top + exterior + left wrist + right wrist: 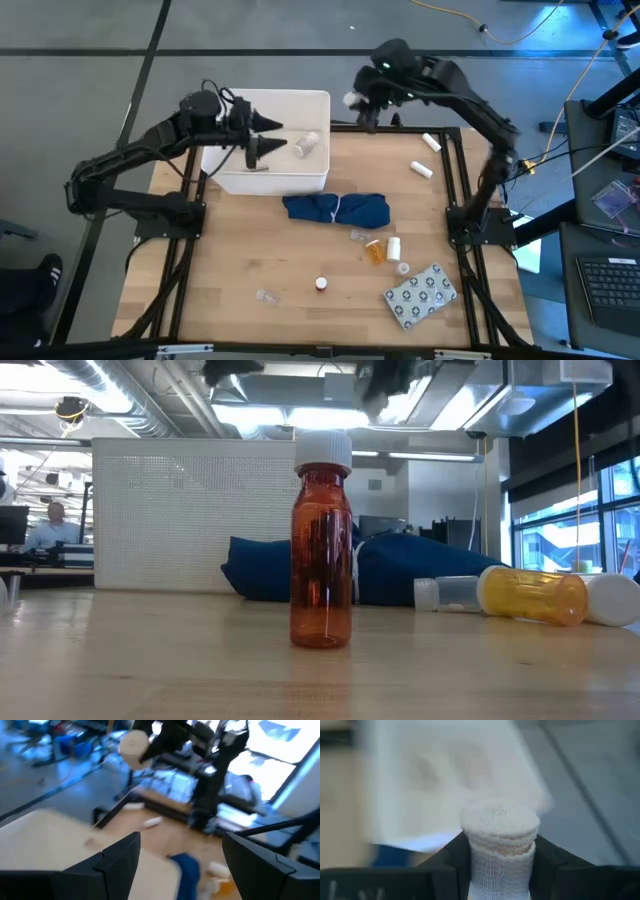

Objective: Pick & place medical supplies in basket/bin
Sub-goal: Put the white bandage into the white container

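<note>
A: State the position and contents of the white rectangular plastic tub (232, 180).

B: The tub sits at the far left corner of the wooden table (250, 250). In the high view, one white gauze roll (306, 144) lies inside, near the right wall. A small thin brownish item also lies in it, near the front wall; the left arm covers part of the interior.

A: Report the grippers.

B: The left gripper (268, 138) is above the tub, fingers spread wide, holding nothing. The right gripper (355, 100) is just beyond the tub's far right corner, clamped on a second white gauze roll (499, 845).

A: What lies outside the tub?

B: A crumpled dark blue cloth (336, 209) lies just in front of the tub. Two small white vials (423, 157) lie near the far right edge. Closer in are an orange pill bottle on its side (373, 251), a white-capped vial (394, 247), a flat grey dotted blister pack (420, 295), a small amber bottle standing upright (321, 284) and a clear vial (266, 296).

A: Where do the views differ?

B: The right wrist view shows the held roll's woven texture, seated between the dark fingers. The low view shows the amber bottle's white cap and, beyond the table, a seated person (52, 525). The left wrist view shows the right arm carrying the roll (134, 749).
</note>
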`<action>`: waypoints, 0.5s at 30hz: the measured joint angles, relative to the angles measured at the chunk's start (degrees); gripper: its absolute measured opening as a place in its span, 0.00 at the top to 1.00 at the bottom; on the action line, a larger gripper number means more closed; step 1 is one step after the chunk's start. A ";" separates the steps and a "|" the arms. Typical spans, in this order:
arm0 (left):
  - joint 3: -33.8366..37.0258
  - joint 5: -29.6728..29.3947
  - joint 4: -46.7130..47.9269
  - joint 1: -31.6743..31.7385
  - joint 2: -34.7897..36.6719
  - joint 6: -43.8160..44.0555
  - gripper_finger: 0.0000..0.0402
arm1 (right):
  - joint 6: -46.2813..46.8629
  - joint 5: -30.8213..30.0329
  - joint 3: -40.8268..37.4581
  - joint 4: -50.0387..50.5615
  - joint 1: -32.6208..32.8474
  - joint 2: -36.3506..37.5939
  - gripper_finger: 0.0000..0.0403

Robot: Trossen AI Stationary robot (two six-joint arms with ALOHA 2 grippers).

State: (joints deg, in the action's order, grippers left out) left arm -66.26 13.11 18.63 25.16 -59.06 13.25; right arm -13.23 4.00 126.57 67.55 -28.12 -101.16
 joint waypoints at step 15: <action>1.41 -1.53 -30.13 -17.33 -14.31 0.56 0.32 | 5.62 8.77 -26.75 -30.20 22.58 22.31 0.65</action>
State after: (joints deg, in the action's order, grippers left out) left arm -64.84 11.57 -11.50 7.83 -73.36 13.81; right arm -7.61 12.78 99.82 37.35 -5.54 -78.86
